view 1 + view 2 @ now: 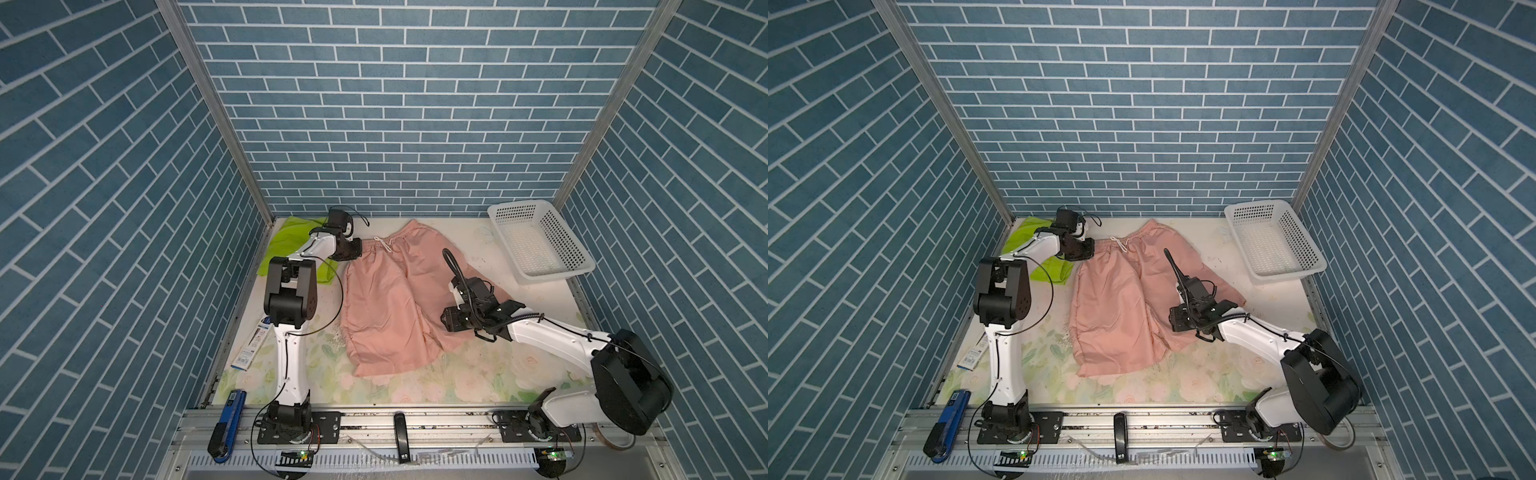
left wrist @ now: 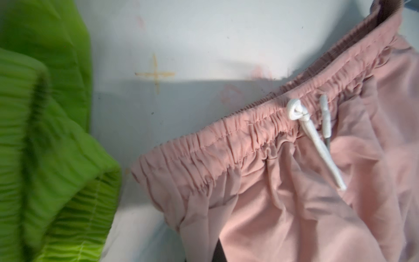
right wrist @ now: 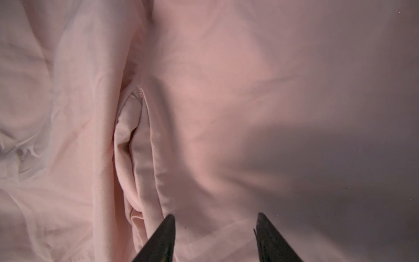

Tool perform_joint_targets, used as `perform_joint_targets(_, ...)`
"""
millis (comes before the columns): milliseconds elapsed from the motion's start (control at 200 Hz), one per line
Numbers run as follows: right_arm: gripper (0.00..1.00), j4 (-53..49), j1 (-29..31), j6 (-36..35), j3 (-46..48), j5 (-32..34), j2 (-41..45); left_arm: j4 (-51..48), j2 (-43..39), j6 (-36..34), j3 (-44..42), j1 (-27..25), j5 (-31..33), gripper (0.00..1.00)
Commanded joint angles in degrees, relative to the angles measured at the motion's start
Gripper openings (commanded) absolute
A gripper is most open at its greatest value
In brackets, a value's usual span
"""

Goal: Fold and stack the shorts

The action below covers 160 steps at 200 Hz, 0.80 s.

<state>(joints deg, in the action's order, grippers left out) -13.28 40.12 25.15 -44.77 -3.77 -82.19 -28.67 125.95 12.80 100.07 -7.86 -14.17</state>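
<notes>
Two pairs lie apart: lime green fabric shorts bunched back-left, salmon pink fabric shorts spread centrally. The left gripper is clenched at the pink gathered waistband corner, and the right gripper gapes over a leg. A thin pinch could slip, skewing the fold.

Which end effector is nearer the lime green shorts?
Left. The left end effector is just beside the green shorts; the right end effector is over the pink shorts, farther off.
</notes>
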Motion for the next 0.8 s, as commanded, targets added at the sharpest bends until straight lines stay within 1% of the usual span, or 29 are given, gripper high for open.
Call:
perform_joint_targets(0,0.59,1.6,0.46,-5.5,-4.11,-3.83,-1.64,-5.36,-5.22,1.6,2.78,0.75,5.44,0.0)
perform_joint_targets(85,0.6,1.05,2.14,-9.67,-8.06,-4.34,-3.47,-6.05,-7.3,2.81,1.52,2.53,7.32,0.0)
perform_joint_targets(135,0.6,-1.33,3.72,-11.78,-11.11,-2.74,-5.34,-5.62,-8.73,3.43,-0.03,3.87,7.82,0.0)
perform_joint_targets(215,0.61,-3.52,3.81,-12.1,-13.72,-0.95,-8.15,-5.21,-11.14,3.05,-2.43,5.28,9.12,0.0)
perform_joint_targets(275,0.62,-4.85,2.22,-11.39,-14.34,2.49,-9.13,-5.01,-13.3,2.13,-4.25,5.4,11.19,0.0)
perform_joint_targets(305,0.64,-5.54,0.91,-10.82,-14.7,2.91,-9.66,-4.62,-14.33,1.91,-5.33,5.37,11.79,0.0)
perform_joint_targets(360,0.64,-7.34,-1.45,-10.02,-16.1,3.57,-10.87,-3.92,-15.97,1.8,-6.83,5.55,12.83,0.0)
perform_joint_targets(460,0.65,-8.1,-3.79,-9.58,-17.91,6.18,-12.9,-4.18,-17.36,3.33,-7.67,6.51,12.87,0.0)
perform_joint_targets(505,0.65,-7.51,-4.84,-9.28,-18.74,3.97,-13.51,-4.2,-17.65,4.05,-8.18,6.88,12.52,0.0)
perform_joint_targets(565,0.64,-5.62,-4.45,-10.96,-19.46,-0.72,-13.29,-3.9,-18.15,4.39,-9.08,7.07,12.06,0.0)
perform_joint_targets(645,0.64,-2.89,-1.31,-12.45,-19.41,-8.54,-12.52,-3.41,-18.71,4.17,-10.26,7.2,12.39,0.0)
perform_joint_targets(695,0.64,-1.2,1.03,-12.39,-18.28,-14.77,-12.14,-3.32,-18.79,4.21,-10.8,7.54,12.37,0.0)
perform_joint_targets(745,0.64,0.02,2.94,-11.77,-16.64,-18.04,-11.78,-3.15,-18.64,4.42,-11.19,8.05,11.77,0.0)
perform_joint_targets(795,0.64,-0.3,5.26,-11.31,-15.15,-19.23,-11.67,-2.73,-18.64,4.59,-11.77,8.42,11.37,0.0)
